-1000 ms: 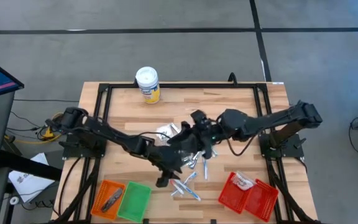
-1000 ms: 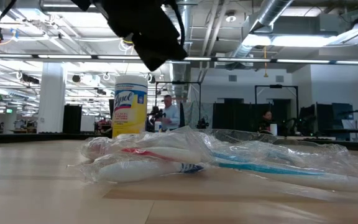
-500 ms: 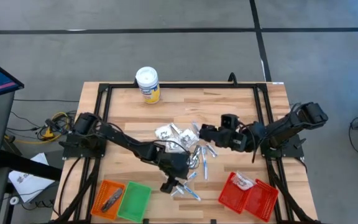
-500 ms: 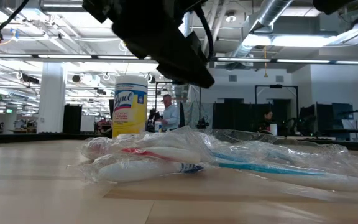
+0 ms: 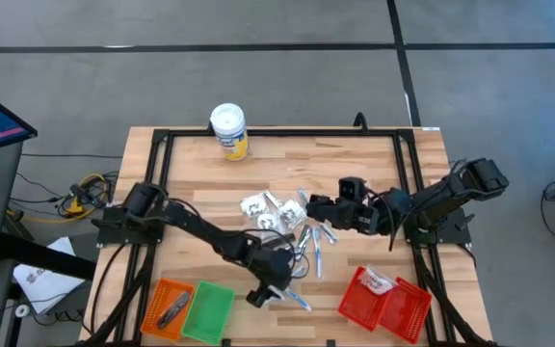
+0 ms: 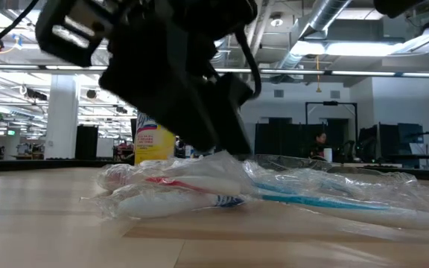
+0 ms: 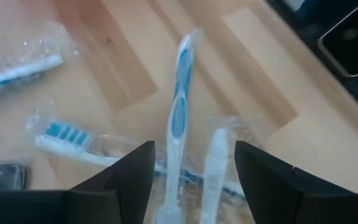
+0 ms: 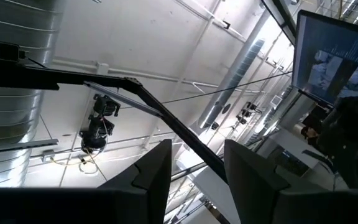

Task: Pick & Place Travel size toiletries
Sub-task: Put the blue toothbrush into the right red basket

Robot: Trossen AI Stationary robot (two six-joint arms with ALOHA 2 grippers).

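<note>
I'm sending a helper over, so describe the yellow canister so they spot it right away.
Look at the wooden table, along its far edge, left of the middle. The canister stands there upright and alone, well apart from the pile of small wrapped items; it is yellow with a round white lid.

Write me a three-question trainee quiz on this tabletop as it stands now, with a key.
1. True or false: the yellow canister lies tipped over among the toiletries.
2. Multiple choice: which mesh basket holds a white packet? A orange; B green; C red.
3. Short answer: in the left wrist view, what lies between the open jaws of the left gripper?

Key
1. False: it stands upright at the table's far edge, apart from the pile.
2. C, the red basket.
3. A wrapped blue-and-white toothbrush, not gripped.
</note>
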